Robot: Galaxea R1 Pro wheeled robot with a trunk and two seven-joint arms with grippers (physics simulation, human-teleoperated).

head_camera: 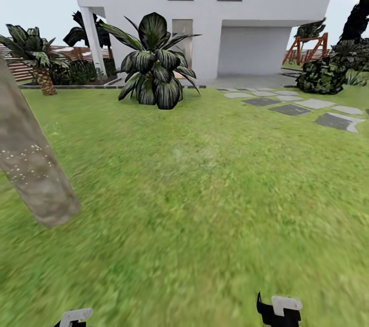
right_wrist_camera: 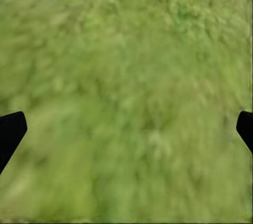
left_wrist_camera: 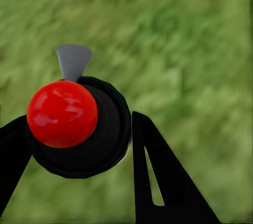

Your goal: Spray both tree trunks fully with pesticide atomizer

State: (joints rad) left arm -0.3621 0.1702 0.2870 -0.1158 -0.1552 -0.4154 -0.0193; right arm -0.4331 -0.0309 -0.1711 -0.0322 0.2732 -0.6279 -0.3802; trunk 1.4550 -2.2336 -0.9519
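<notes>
From the head camera I look across the lawn point(head_camera: 205, 204) toward the white house point(head_camera: 205, 14). I take the big dark-leaved plant point(head_camera: 154, 63) in front of the house as my landmark. To its left and much nearer to me, a thick pale grey-tan tree trunk point(head_camera: 31, 163) leans across the edge of the picture, with tiny white pesticide specks point(head_camera: 28, 160) scattered over a band of its bark. Farther back on that same side stands a short palm point(head_camera: 38, 60) before a slatted fence point(head_camera: 20, 68). To the right of the plant, grey stepping stones point(head_camera: 307, 109) run over the grass toward a dark shrub point(head_camera: 323, 75), with a reddish wooden frame point(head_camera: 310, 47) behind it.

At the bottom edge of this view I see only the tops of my two arms, the left point(head_camera: 74, 317) and the right point(head_camera: 279, 310); their pincers cannot be judged from here.

The left wrist camera gives what the head camera lacks: the left pincer point(left_wrist_camera: 79, 145) is clamped on the pesticide atomizer point(left_wrist_camera: 84, 129), a black round body with a glossy red ball on it and a grey nozzle, a black finger point(left_wrist_camera: 158, 171) tight against its side, blurred grass behind.

The right wrist camera shows the right pincer point(right_wrist_camera: 126, 129) spread wide, its black fingertips point(right_wrist_camera: 10, 132) at opposite edges with bare grass between.
</notes>
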